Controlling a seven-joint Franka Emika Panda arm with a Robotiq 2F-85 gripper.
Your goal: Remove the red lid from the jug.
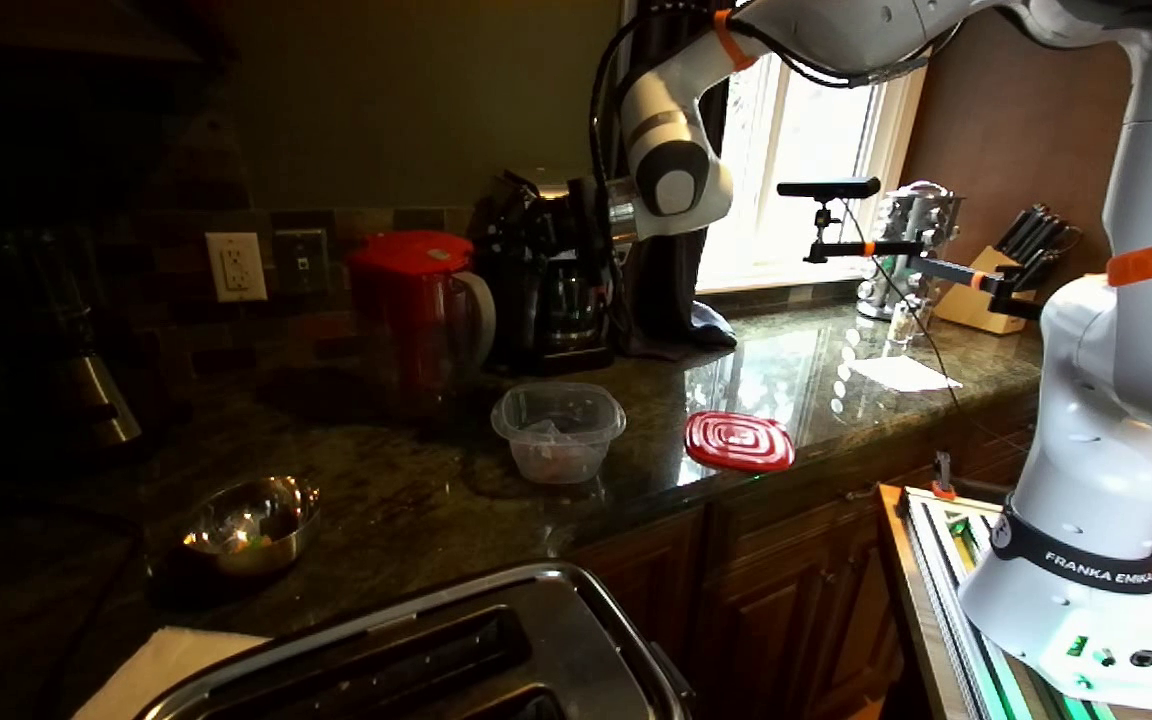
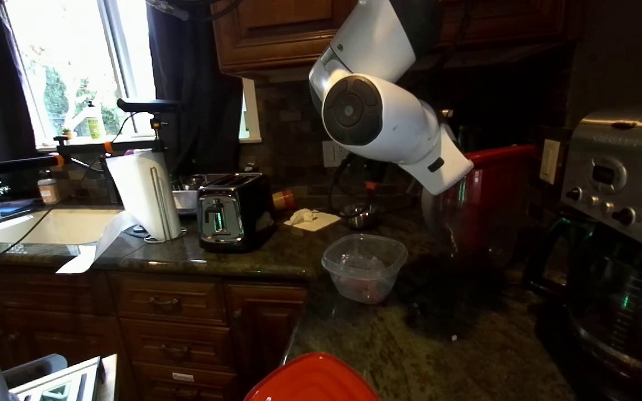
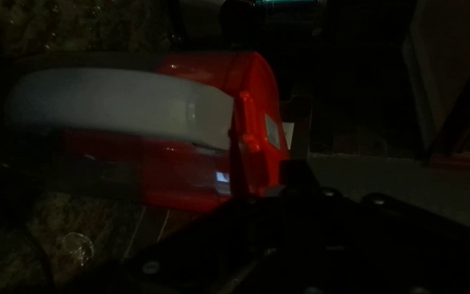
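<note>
The red lid [image 1: 416, 252] is on top of the jug [image 1: 421, 340], which stands upright on the dark counter against the back wall. In an exterior view the lid's edge [image 2: 502, 152] and the jug [image 2: 494, 195] show partly behind my white wrist. In the wrist view the jug [image 3: 182, 175] appears sideways, with its pale handle [image 3: 129, 106] on the near side and the lid [image 3: 264, 104] at its right end. My gripper [image 3: 294, 175] overlaps the lid's lower edge in that dark view. Its fingers look together, nothing visible between them; contact with the lid cannot be told.
The coffee maker [image 1: 561, 290] stands right beside the jug. A clear plastic tub [image 1: 558, 435] and a red-and-white spiral disc [image 1: 739, 441] lie in front. A steel bowl [image 1: 251, 530] and the toaster [image 1: 416, 650] are nearer that camera. A wall outlet [image 1: 236, 267] is behind.
</note>
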